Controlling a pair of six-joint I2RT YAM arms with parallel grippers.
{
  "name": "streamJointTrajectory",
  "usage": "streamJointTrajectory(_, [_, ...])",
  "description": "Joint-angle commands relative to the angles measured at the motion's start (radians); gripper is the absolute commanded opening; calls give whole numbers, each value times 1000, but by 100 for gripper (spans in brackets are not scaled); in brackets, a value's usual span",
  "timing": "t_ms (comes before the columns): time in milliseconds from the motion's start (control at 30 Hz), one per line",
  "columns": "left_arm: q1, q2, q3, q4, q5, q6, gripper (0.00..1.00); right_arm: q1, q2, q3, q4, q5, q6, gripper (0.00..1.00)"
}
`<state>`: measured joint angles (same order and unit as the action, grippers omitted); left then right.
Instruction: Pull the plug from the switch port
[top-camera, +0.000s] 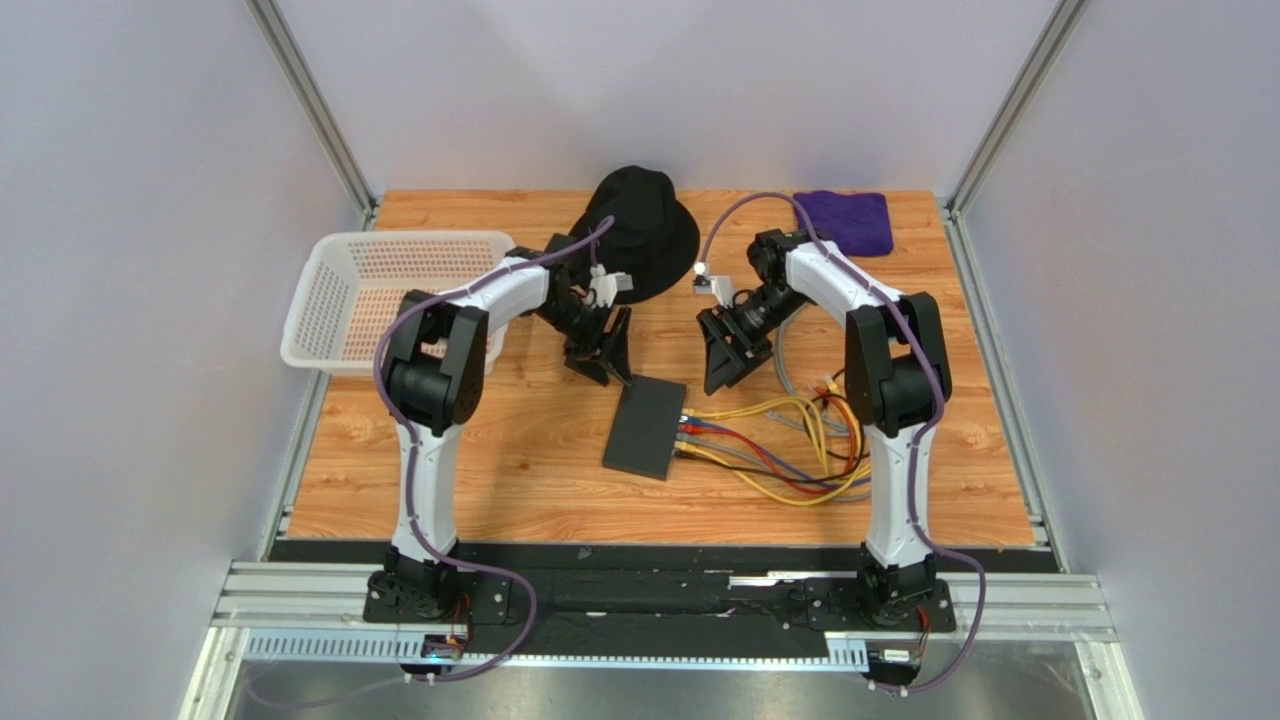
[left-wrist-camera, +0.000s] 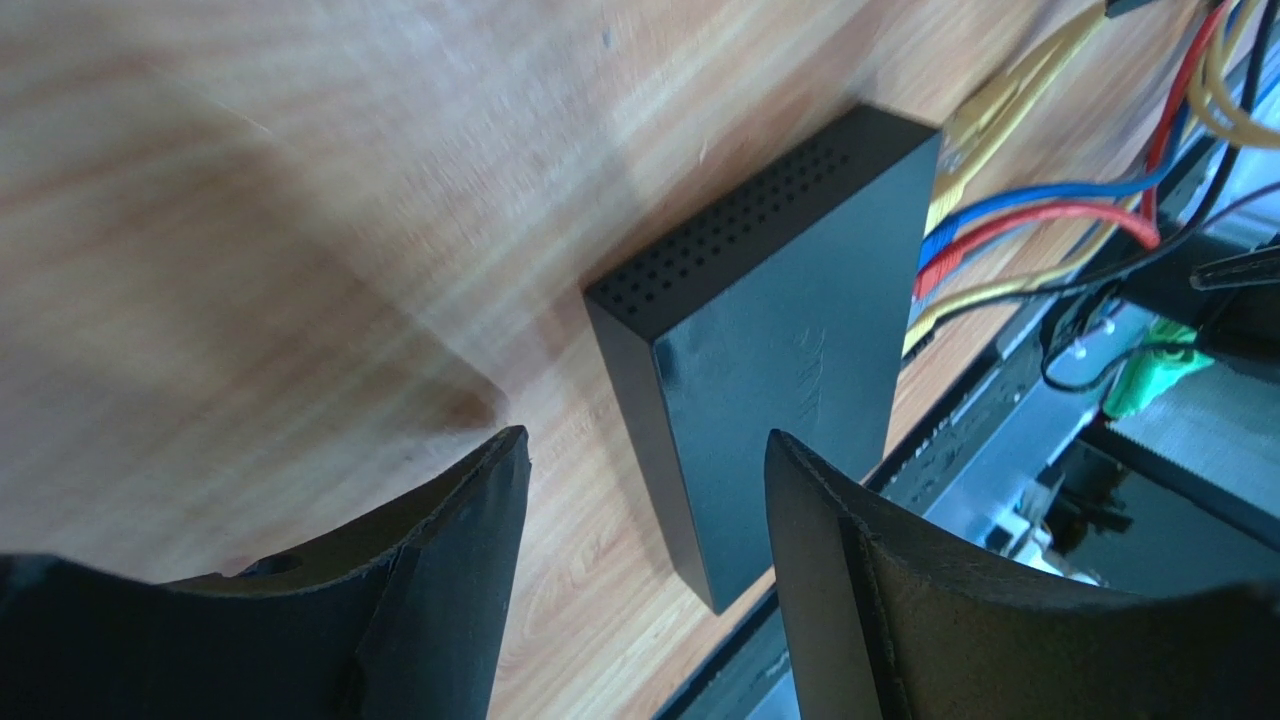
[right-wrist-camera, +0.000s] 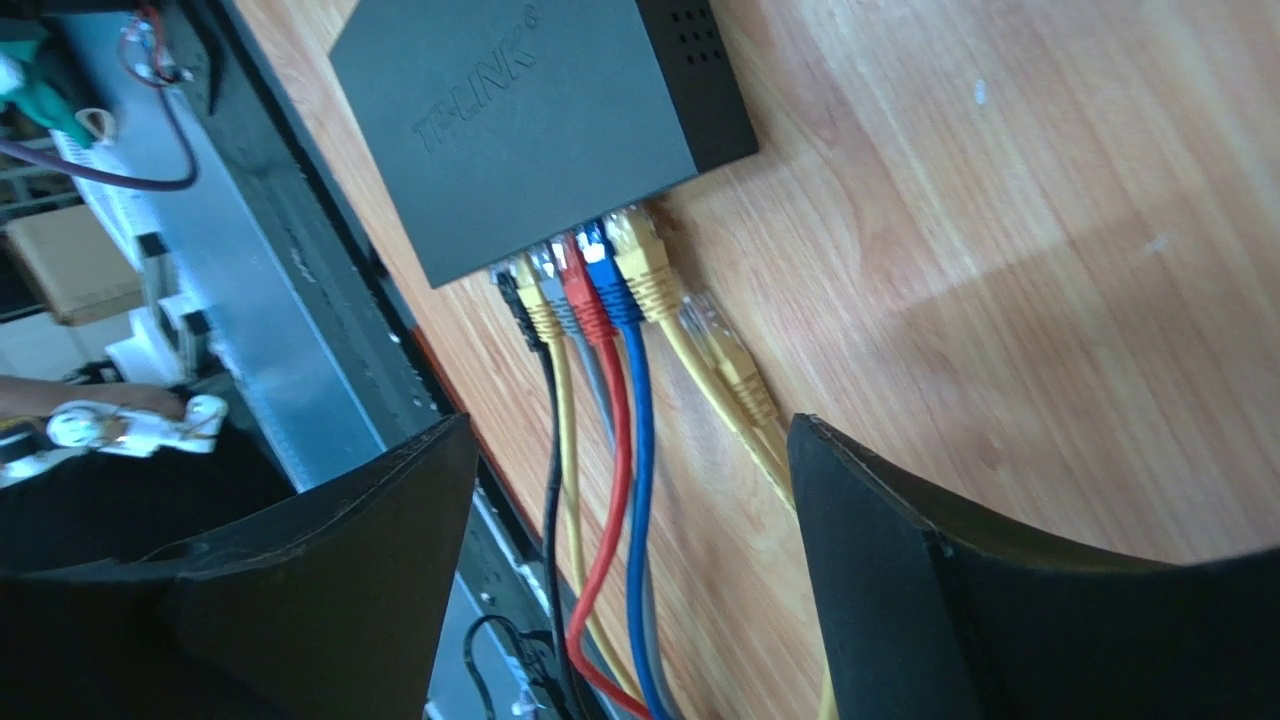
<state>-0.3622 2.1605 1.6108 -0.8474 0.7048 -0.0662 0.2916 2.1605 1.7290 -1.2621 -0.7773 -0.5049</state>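
The switch (top-camera: 646, 426) is a flat black box on the wooden table, also in the left wrist view (left-wrist-camera: 781, 360) and the right wrist view (right-wrist-camera: 526, 120). Several plugs sit in its port row (right-wrist-camera: 586, 285): yellow, red, blue, grey and black cables. One yellow plug (right-wrist-camera: 721, 353) lies loose on the wood beside the row. My left gripper (top-camera: 598, 360) is open and empty, above the table behind the switch. My right gripper (top-camera: 736, 357) is open and empty, above the cables behind the switch's port side.
A black bucket hat (top-camera: 639, 225) sits at the back centre. A white basket (top-camera: 398, 297) stands at the left, a purple cloth (top-camera: 845, 221) at the back right. Loose cables (top-camera: 789, 443) coil to the right of the switch.
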Motion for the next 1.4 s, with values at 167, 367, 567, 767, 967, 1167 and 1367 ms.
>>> streamJointTrajectory(167, [-14,107,98,-159,2,49,63,55,-71,-61,98,17,123,77])
streamJointTrajectory(367, [-17,104,18,-68,-51,-41,63,47,-260,-210,269,225,206,78])
streamJointTrajectory(567, [-21,113,6,-78,-137,-87,63,44,-114,-94,345,122,325,78])
streamJointTrajectory(767, [38,27,-129,-62,-220,-130,63,112,-34,-54,342,29,299,76])
streamJointTrajectory(967, [72,-27,-95,-55,-92,-67,61,119,-33,-66,383,6,321,76])
streamJointTrajectory(1167, [78,-87,-84,-2,16,-37,62,133,-56,-129,394,-14,325,70])
streamJointTrajectory(1367, [82,-77,-104,27,24,-92,61,179,-7,-126,411,-63,373,66])
